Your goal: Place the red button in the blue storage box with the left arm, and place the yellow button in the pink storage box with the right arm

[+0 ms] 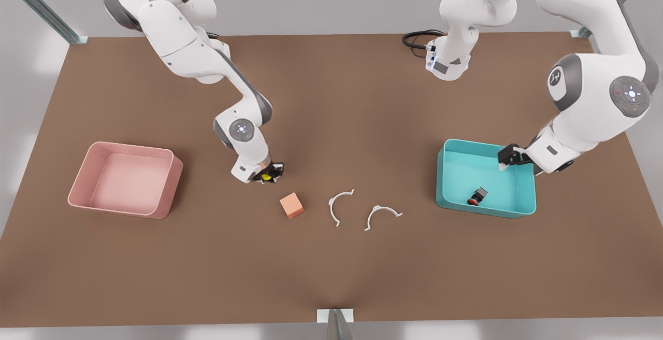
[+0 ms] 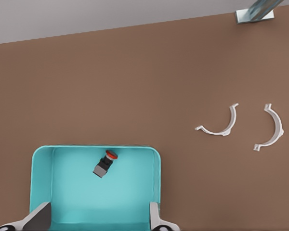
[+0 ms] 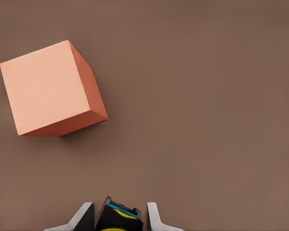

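Note:
The red button (image 1: 475,197) lies on its side inside the blue storage box (image 1: 487,210), at the front view's right. My left gripper (image 1: 503,163) hovers over that box's far rim, open and holding nothing. In the left wrist view the red button (image 2: 106,163) rests on the floor of the blue storage box (image 2: 156,178), beyond the spread left gripper (image 2: 99,208). My right gripper (image 1: 268,175) is low over the table near the middle, shut on the yellow button (image 1: 266,176). The yellow button (image 3: 119,219) sits between the right gripper (image 3: 119,211) fingers. The pink storage box (image 1: 166,184) stands at the front view's left.
A salmon-orange cube (image 1: 291,205) sits just in front of the right gripper, large in the right wrist view (image 3: 48,89). Two white curved clips (image 1: 339,205) (image 1: 380,214) lie between the cube and the blue box. A black cable (image 1: 417,38) coils at the far edge.

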`<state>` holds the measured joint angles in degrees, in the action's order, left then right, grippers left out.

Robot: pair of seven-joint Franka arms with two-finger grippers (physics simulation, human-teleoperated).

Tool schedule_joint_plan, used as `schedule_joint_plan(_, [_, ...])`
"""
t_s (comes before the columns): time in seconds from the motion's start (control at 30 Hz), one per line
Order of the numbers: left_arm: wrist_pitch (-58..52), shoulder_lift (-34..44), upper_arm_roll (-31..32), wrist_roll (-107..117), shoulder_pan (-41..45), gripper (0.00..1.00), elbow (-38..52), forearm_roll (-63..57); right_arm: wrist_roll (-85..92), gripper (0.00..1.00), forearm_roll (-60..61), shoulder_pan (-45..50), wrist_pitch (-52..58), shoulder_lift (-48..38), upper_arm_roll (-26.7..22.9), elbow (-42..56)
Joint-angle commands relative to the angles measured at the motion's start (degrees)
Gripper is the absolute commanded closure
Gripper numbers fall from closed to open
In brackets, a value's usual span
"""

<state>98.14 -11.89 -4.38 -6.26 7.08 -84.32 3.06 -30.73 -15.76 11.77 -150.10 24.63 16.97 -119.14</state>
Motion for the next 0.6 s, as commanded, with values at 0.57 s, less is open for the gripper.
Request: schedule_joint_plan(0.57, [-0.05, -0.33, -0.72, 1.6, -1.37, 0.0, 0.56, -0.78, 63.68, 0.51, 7.14, -39.72, 7.8, -11.35, 1.67, 0.67])
